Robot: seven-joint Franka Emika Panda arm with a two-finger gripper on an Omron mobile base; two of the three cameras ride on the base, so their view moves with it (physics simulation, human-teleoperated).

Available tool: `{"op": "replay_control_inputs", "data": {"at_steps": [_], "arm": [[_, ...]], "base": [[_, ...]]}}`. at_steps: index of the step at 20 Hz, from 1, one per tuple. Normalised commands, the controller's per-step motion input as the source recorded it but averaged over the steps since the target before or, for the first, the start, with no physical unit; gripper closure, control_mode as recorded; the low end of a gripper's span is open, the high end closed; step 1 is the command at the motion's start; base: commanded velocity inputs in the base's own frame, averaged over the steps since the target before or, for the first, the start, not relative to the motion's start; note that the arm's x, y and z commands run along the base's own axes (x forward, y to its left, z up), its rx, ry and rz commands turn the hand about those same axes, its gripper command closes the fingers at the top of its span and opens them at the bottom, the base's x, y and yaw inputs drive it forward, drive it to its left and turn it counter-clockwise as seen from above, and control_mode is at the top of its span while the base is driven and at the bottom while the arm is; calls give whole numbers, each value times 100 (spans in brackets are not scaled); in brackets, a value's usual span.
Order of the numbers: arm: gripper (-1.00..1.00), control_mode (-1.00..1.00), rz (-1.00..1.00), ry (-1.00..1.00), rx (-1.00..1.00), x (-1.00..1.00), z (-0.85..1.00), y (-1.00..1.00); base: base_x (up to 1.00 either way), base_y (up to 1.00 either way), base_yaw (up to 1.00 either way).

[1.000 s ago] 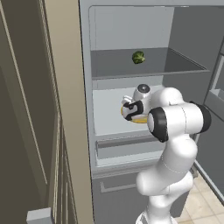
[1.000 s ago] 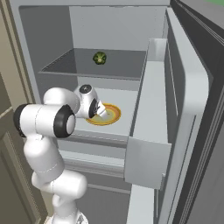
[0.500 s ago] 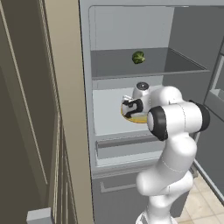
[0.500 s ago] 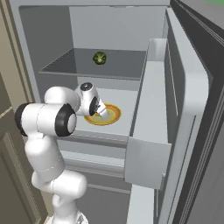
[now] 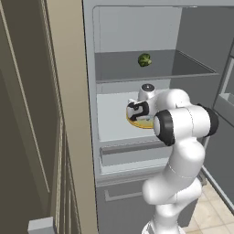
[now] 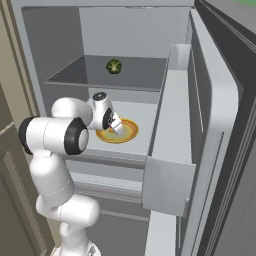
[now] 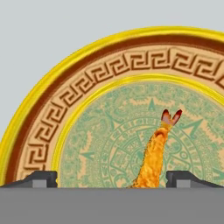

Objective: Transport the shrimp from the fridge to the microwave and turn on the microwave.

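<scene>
Shrimp [image 7: 154, 157] on plate [image 7: 39, 131], between spread empty fingers [image 7: 41, 178]; broccoli [image 5: 144, 60] on shelf above.

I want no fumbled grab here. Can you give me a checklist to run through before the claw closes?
1. Claw open: ok.
2. Shrimp between the fingertips: ok, though nearer the one on the view's right.
3. Shrimp lying on the plate: ok.
4. Fridge door open, path out free: ok.
5. Fingertips low enough to grip: cannot tell.
6. Broccoli out of the way, a shelf above: ok.
</scene>
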Motion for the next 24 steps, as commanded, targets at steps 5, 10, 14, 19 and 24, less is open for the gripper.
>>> {"op": "replay_control_inputs", "data": {"at_steps": [5, 10, 14, 19, 24], "arm": [[-100, -100, 0, 2, 0, -9, -23, 0], [-100, -100, 0, 6, 0, -2, -24, 0], [-100, -100, 0, 6, 0, 0, -21, 0], [-100, -100, 0, 6, 0, 0, -22, 0], [-100, -100, 0, 5, 0, -1, -27, 0]], "base": [[0, 0, 0], [0, 0, 0], [0, 0, 0], [0, 0, 0], [0, 0, 0]]}}
